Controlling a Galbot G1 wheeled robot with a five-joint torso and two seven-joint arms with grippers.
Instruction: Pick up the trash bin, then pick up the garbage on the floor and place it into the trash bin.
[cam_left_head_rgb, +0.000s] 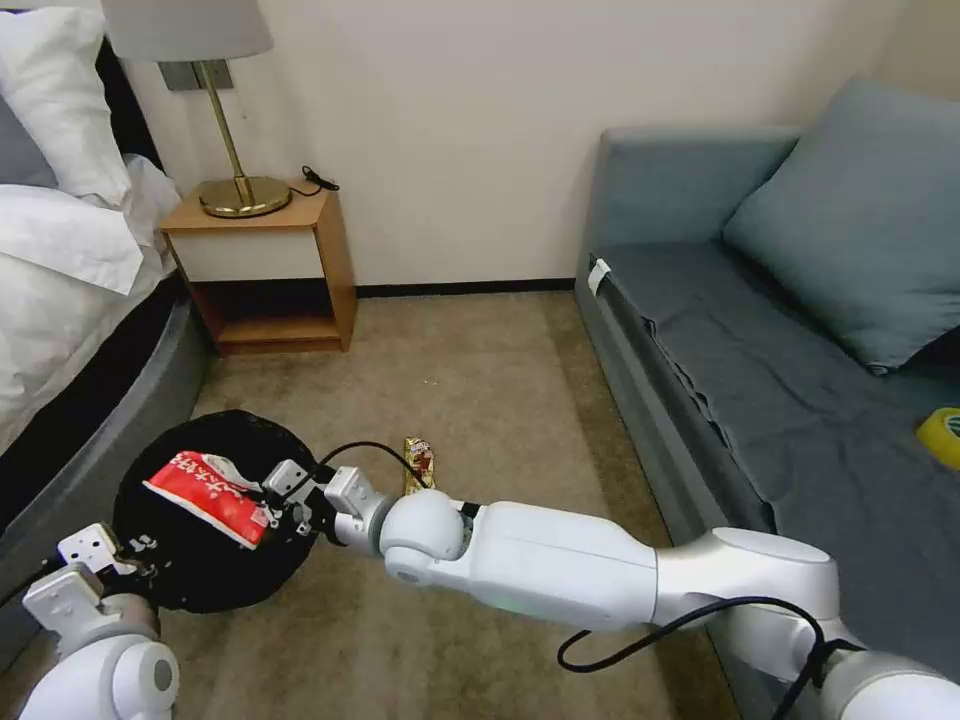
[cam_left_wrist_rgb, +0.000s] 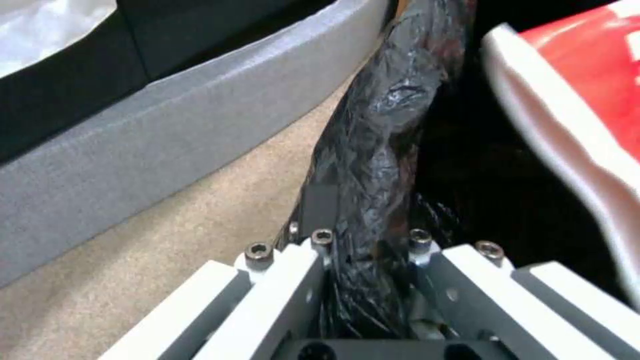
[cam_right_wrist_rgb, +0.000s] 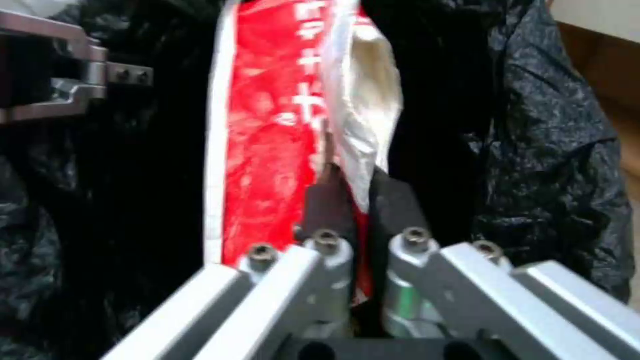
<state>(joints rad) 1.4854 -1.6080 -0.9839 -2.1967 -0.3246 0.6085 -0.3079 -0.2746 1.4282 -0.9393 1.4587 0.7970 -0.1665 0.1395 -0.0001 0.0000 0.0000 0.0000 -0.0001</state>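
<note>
The trash bin (cam_left_head_rgb: 195, 575), lined with a crinkled black bag, is at the lower left beside the bed base. My left gripper (cam_left_head_rgb: 135, 555) is shut on its bag-covered rim (cam_left_wrist_rgb: 373, 150), as the left wrist view (cam_left_wrist_rgb: 363, 212) shows close up. My right gripper (cam_left_head_rgb: 272, 505) reaches across and is shut on a flat red snack packet (cam_left_head_rgb: 205, 495), held over the bin's mouth. In the right wrist view the fingers (cam_right_wrist_rgb: 327, 200) pinch the packet's edge (cam_right_wrist_rgb: 267, 140), with the black bag (cam_right_wrist_rgb: 553, 140) behind. A yellow-red wrapper (cam_left_head_rgb: 418, 464) lies on the carpet just right of the bin.
A grey bed base (cam_left_wrist_rgb: 167, 130) curves close on the bin's left. A wooden nightstand (cam_left_head_rgb: 275, 265) with a brass lamp stands at the back wall. A grey-blue sofa (cam_left_head_rgb: 760, 380) fills the right, with a yellow tape roll (cam_left_head_rgb: 942, 435) on its seat. Open carpet lies between.
</note>
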